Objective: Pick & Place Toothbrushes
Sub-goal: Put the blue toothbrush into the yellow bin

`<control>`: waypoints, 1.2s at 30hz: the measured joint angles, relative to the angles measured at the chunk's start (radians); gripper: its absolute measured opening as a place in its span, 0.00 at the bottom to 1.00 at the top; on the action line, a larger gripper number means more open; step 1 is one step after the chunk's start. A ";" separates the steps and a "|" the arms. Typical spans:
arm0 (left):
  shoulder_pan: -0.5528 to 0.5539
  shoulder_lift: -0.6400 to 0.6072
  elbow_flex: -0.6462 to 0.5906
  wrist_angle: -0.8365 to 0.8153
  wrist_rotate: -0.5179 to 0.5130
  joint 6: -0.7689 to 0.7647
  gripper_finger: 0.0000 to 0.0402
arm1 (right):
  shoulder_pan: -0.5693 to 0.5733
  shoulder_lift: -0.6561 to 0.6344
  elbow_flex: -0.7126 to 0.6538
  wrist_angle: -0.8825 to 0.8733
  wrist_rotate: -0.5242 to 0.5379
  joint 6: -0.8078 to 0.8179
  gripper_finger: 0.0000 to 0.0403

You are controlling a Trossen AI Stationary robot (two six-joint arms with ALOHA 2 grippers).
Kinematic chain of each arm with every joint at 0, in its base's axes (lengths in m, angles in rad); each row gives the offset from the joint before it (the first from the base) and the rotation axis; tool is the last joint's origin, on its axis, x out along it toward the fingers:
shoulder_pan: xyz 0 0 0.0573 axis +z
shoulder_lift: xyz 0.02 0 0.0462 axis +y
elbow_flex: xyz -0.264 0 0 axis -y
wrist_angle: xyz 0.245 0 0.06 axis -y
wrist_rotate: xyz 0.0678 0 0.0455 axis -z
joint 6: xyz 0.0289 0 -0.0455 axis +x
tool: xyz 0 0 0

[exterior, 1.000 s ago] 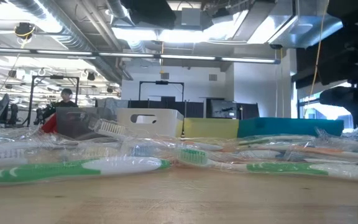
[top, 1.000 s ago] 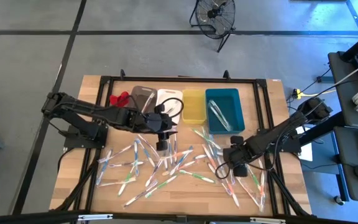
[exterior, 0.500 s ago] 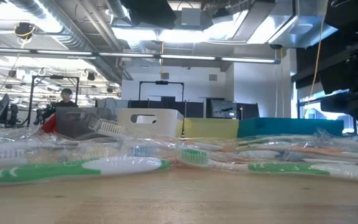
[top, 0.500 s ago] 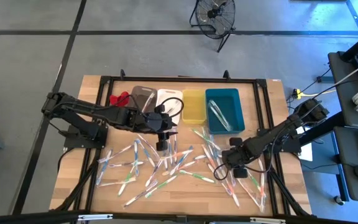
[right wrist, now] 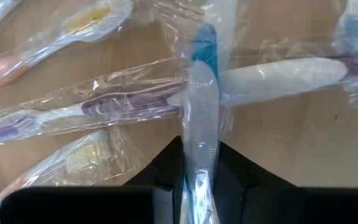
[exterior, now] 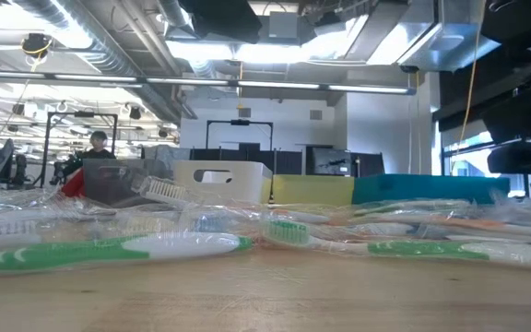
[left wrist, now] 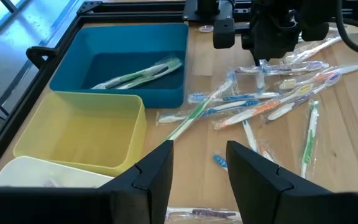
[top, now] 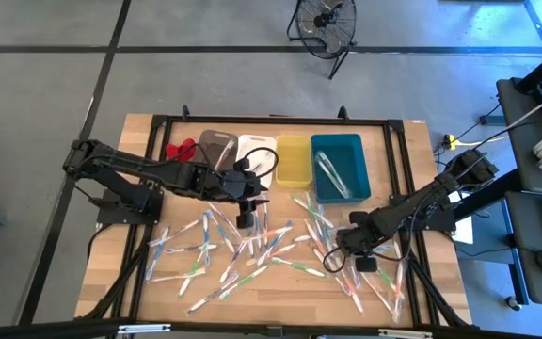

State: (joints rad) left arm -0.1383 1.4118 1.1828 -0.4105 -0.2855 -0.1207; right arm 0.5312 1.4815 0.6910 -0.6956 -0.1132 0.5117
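Down at the near right of the table (top: 111, 273), the right pincer (top: 343, 247) sits low among the scattered toothbrushes (top: 252, 247), and its wrist view shows its two dark fingers (right wrist: 166, 163) pinching a blue-and-white wrapped toothbrush (right wrist: 201, 118) that runs straight out between them. That brush lies across a purple-handled one (right wrist: 104, 112) and a pale one (right wrist: 284, 71), all in clear wrappers on the bare wood. In the low view the nearest things are green-and-white brushes (exterior: 109, 247) lying flat on the table edge, with more wrapped ones heaped behind.

Toward the middle of the table the left pincer (top: 245, 218) hangs over the thick of the pile, its fingers (left wrist: 154, 171) spread apart with nothing between them. Most toothbrushes lie loose across the near half of the table, from the left side to the right corner.

Farther back stands a row of bins side by side: a grey bin (top: 213, 143), a white bin (top: 256, 142), a yellow bin (top: 293, 141) and a teal bin (top: 338, 141). The teal bin holds a few toothbrushes (left wrist: 143, 73); the yellow one shows none. A small red object (top: 181, 149) lies just beside the grey bin. Beyond the table a fan (top: 326, 21) stands on the floor.
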 joint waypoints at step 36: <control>0.000 0.000 0.000 0.000 0.000 -0.015 0.36 | 0.000 -0.001 0.027 -0.027 -0.034 0.027 0.20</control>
State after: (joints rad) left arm -0.1385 1.4120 1.1828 -0.4105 -0.2855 -0.1360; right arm 0.5312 1.4807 0.7175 -0.7226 -0.1470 0.5383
